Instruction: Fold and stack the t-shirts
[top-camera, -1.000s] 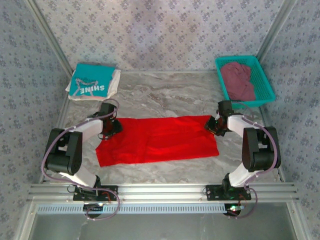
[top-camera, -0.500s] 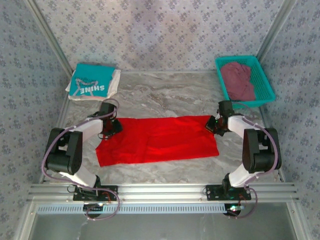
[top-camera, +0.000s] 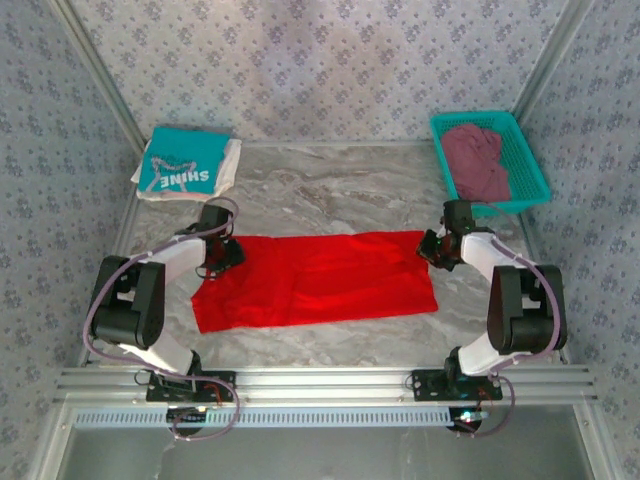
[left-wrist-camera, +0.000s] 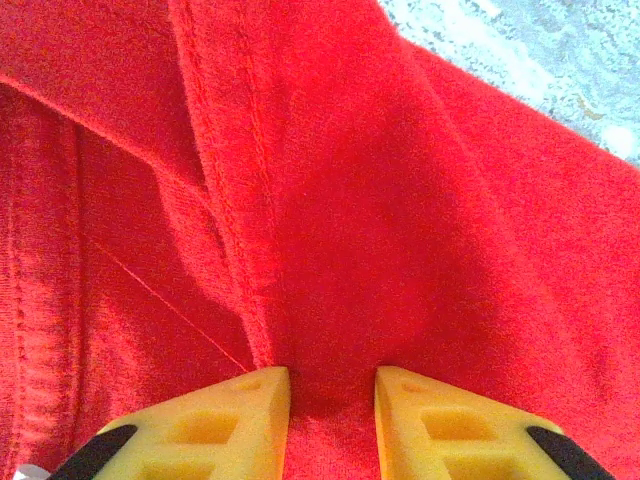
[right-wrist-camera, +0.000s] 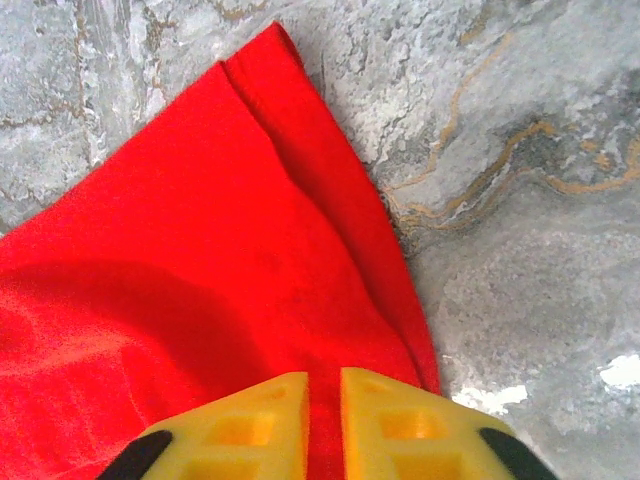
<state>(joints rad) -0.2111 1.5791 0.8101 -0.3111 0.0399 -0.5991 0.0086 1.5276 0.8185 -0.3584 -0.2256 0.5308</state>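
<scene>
The yellow fingers of the left hand are partly open over the red shirt, beside a double-stitched hem. The right hand is set with its fingers nearly together over the shirt's right edge, just short of its far corner. Red shows in the narrow gap, but whether that edge is actually gripped cannot be told.

From above, the left hand and right hand are seen at the two far corners of the red shirt, which is laid out as a long band across the middle of the grey marbled tabletop.

The fabric is judged to be a light, soft knit with a faintly fuzzy face. It looks limp and easily creased, unlikely to slide on the matt, stone-patterned surface, and sure to sag if lifted at one point only. Hold is best taken at hemmed edges and corners, where the doubled layers can be nipped together, with both ends raised evenly so that the fold is kept square.

At the back left a teal shirt printed "SHINE" is stacked, folded, on a white shirt. At the back right a maroon shirt lies crumpled in a teal plastic basket, not yet folded
</scene>
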